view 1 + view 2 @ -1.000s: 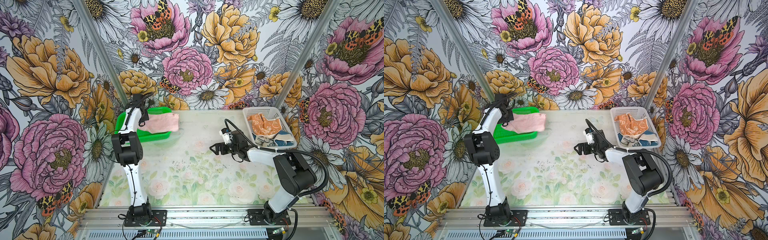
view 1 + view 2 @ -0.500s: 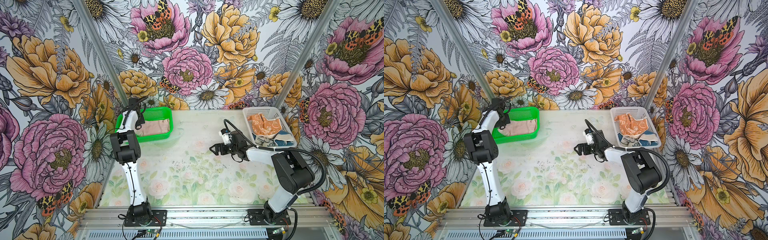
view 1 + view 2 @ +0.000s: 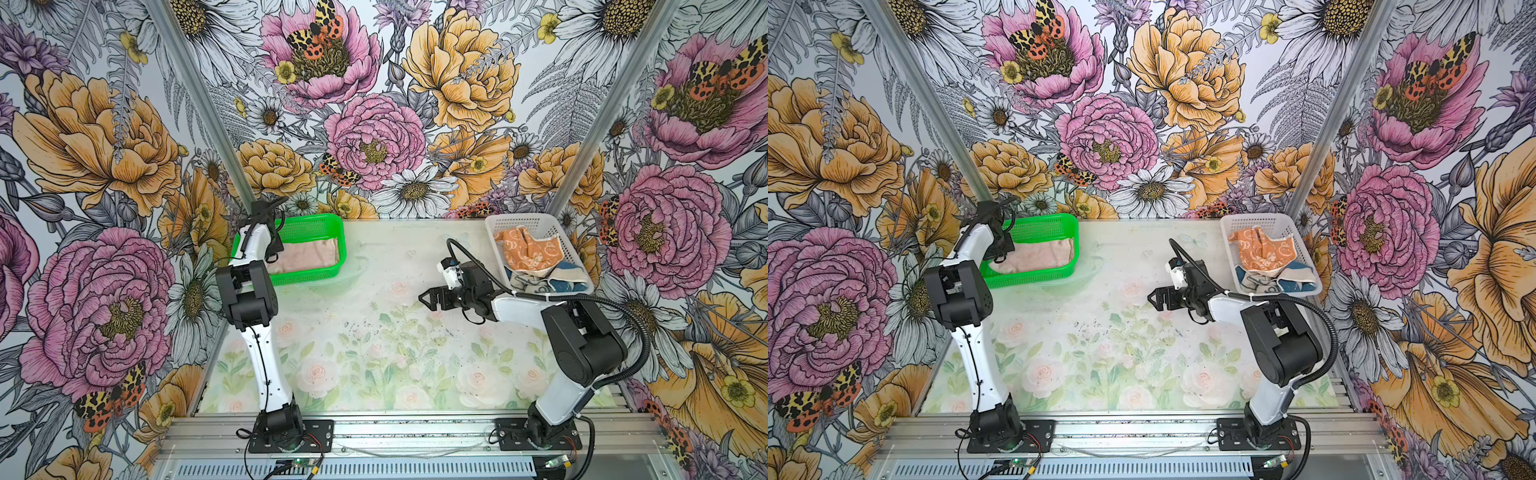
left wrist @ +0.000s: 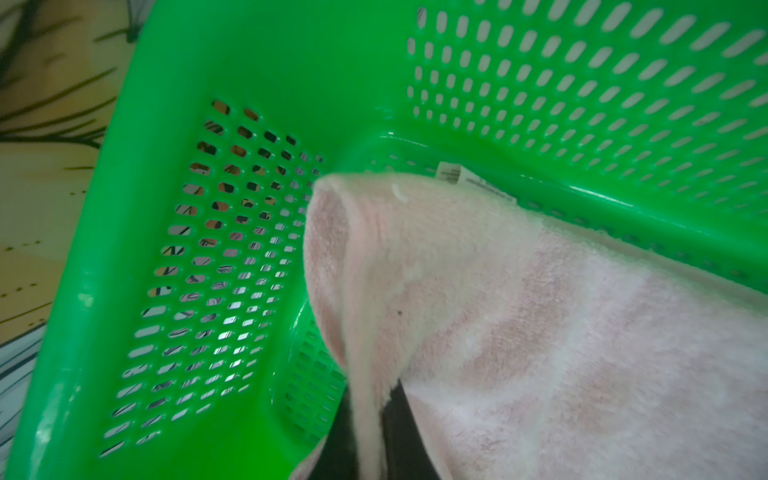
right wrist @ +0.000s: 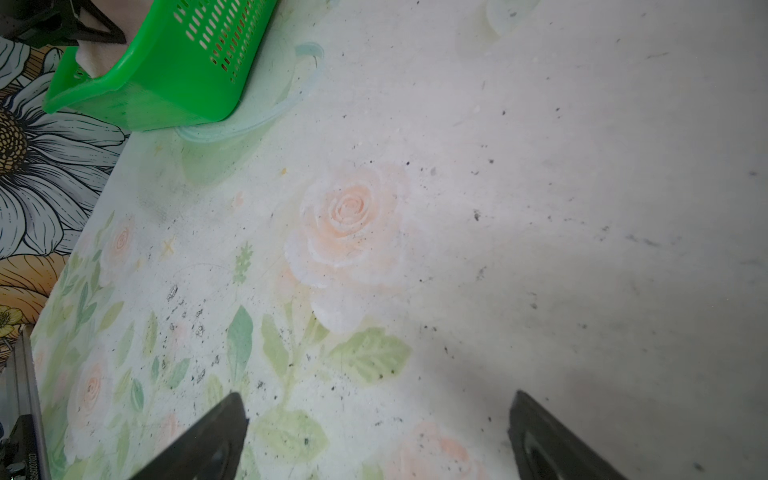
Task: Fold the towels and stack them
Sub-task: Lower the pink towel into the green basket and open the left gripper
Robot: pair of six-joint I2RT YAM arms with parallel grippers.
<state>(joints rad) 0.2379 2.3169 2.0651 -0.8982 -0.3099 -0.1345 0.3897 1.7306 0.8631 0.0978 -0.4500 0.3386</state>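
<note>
The pink towel point(image 3: 307, 259) lies inside the green basket point(image 3: 316, 226). The left pincer point(image 4: 370, 415), at the basket's left end, straddles a towel fold; grip cannot be confirmed. The right pincer point(image 3: 428, 298) stands open, well right of the basket.

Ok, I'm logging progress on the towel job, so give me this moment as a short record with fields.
green perforated plastic basket: back left, holds the folded pale pink terry towel
white plastic mesh basket: back right, holds crumpled orange rabbit-print towel over blue cream-bordered towel
left pincer: inside green basket, pink cloth between its fingers; grip unclear
right pincer: open, empty, above the floral table middle
</note>
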